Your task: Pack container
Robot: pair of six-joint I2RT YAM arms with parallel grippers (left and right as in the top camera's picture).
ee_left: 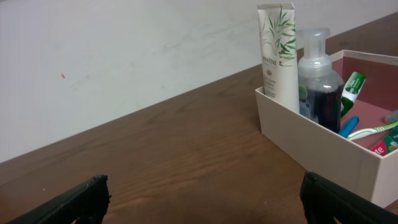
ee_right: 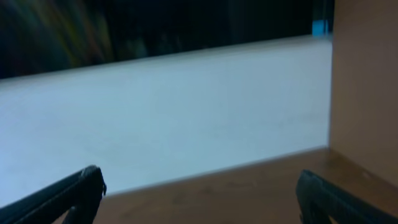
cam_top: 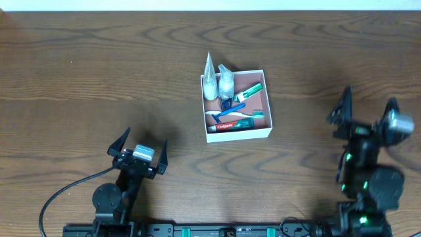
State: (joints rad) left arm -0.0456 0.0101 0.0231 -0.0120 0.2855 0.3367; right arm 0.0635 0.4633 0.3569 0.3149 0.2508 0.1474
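The container [cam_top: 238, 133] is a shallow square box with white walls and a pink-brown inside, at the table's middle; it also shows in the left wrist view [ee_left: 311, 149]. In it stand a white tube [cam_top: 209, 79] [ee_left: 277, 56] and a pump bottle [cam_top: 225, 81] [ee_left: 319, 81], and a red-and-white toothpaste tube [cam_top: 231, 124], a white and green toothbrush [cam_top: 237, 113] and a green tube [cam_top: 248, 91] lie flat. My left gripper [cam_top: 142, 149] [ee_left: 202, 199] is open and empty, well to the front left of the box. My right gripper [cam_top: 366, 108] [ee_right: 199, 196] is open and empty, far to the right.
The brown wooden table [cam_top: 99, 72] runs to a white wall [ee_left: 124, 50] at the back. A black cable [cam_top: 62, 194] lies by the left arm's base. The right wrist view is blurred and shows the table's edge and a pale surface [ee_right: 186, 106].
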